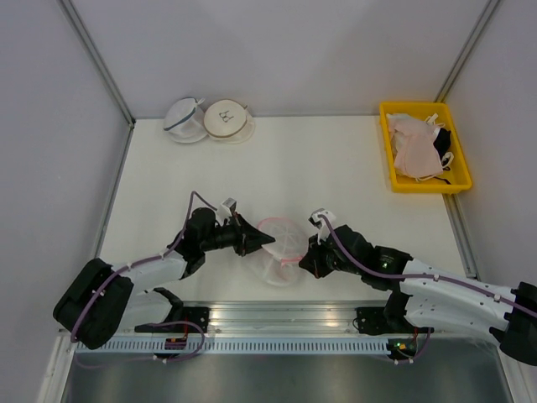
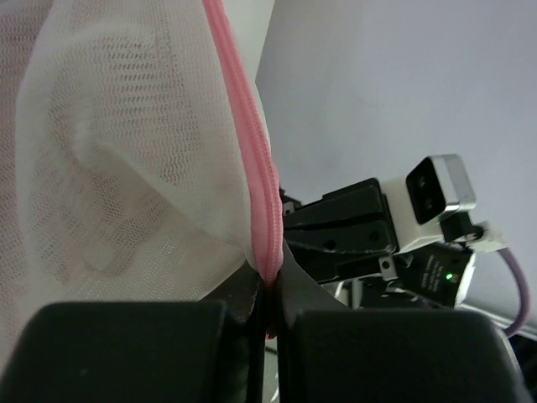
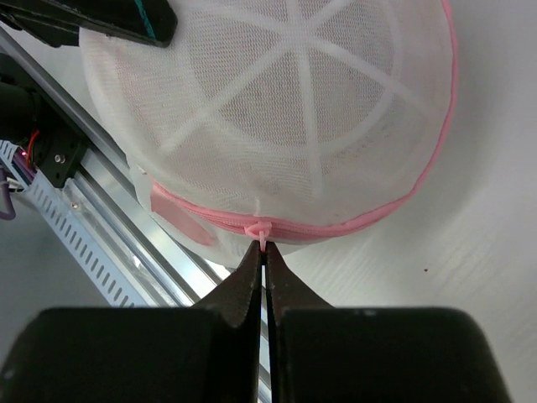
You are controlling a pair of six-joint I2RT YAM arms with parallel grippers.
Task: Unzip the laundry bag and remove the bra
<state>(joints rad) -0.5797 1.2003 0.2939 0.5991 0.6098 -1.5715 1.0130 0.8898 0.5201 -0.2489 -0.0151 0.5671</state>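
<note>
Three mesh pouches are in view: the laundry bag point(image 1: 281, 239) held above the table near the front edge between both grippers, and a dark-trimmed pouch point(image 1: 186, 120) and a beige-rimmed pouch point(image 1: 228, 120) at the far left corner. The left gripper point(image 2: 267, 290) is clamped on the bag's pink zipper band point(image 2: 252, 159). The right wrist view shows the right gripper point(image 3: 264, 252) pinching the zipper pull point(image 3: 263, 228).

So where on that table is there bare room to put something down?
Bare table spans the middle, between the dark-trimmed pouch and beige-rimmed pouch far left and the yellow bin far right. Crowded near centre: left gripper and right gripper pinch the laundry bag.
</note>
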